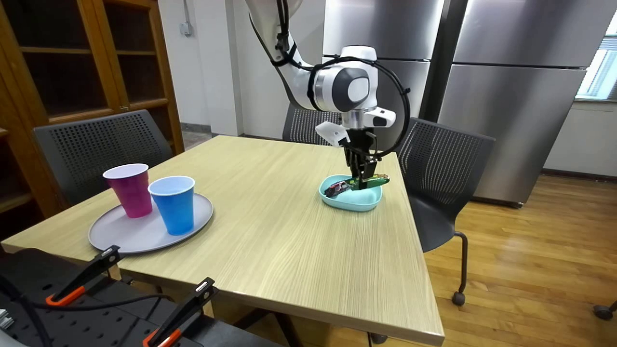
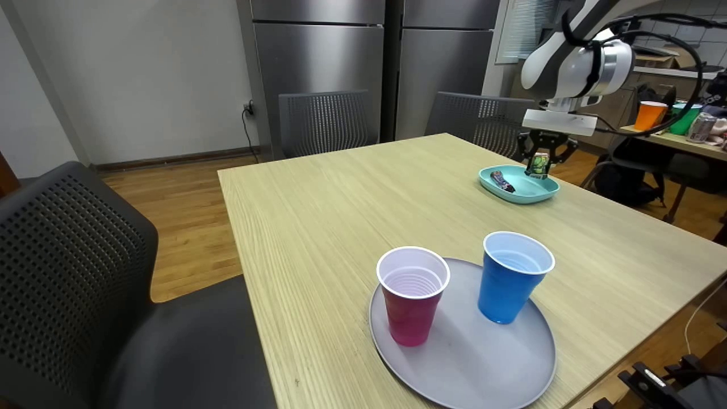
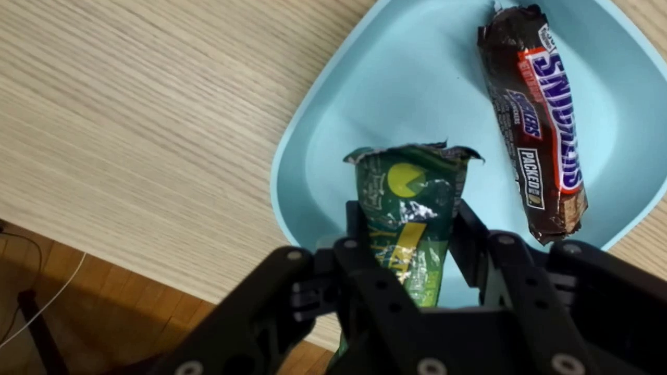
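Note:
My gripper [image 3: 409, 213] is shut on a green wrapped snack bar [image 3: 406, 179], with one finger against each side. The bar also shows in both exterior views [image 1: 379, 181] [image 2: 538, 163]. It sits over a shallow light-blue dish [image 3: 333, 166], and its near end reaches past the dish's rim in the wrist view. The fingers hide part of the bar. I cannot tell whether it touches the dish. A dark brown Snickers bar [image 3: 539, 125] lies in the dish beside it, apart from the gripper; it also shows in both exterior views [image 1: 336, 188] [image 2: 502, 180].
The dish stands near an edge of the wooden table [image 1: 270, 221]. A grey round plate [image 1: 113, 236] bears a magenta cup [image 1: 132, 193] and a blue cup [image 1: 176, 207], both upright. Dark chairs [image 1: 443, 168] stand around the table. Clamps [image 1: 183, 311] sit by the near edge.

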Robot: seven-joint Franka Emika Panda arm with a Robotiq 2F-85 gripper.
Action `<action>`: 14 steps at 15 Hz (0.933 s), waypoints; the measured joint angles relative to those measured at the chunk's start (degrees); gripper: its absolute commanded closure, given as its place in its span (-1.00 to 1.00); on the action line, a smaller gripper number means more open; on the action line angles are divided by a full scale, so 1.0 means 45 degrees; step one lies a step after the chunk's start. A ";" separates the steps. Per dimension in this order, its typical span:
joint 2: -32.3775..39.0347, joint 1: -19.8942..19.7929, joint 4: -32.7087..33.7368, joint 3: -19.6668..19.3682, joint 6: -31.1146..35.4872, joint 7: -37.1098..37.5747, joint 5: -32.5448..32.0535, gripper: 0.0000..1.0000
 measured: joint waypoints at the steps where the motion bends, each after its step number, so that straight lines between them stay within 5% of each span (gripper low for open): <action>1: 0.0003 -0.0018 0.0023 0.0000 -0.0006 -0.0118 -0.0006 0.21; 2: 0.0004 -0.0034 0.0044 0.0000 -0.0009 -0.0234 -0.0013 -0.34; 4: 0.0004 -0.0059 0.0070 0.0000 -0.0012 -0.0411 -0.0016 -0.46; 7: 0.0003 -0.0124 0.0105 0.0000 -0.0012 -0.0539 -0.0016 -0.92; 14: -0.0053 -0.0740 -0.0025 -0.0042 -0.0174 -0.0841 -0.0016 -1.00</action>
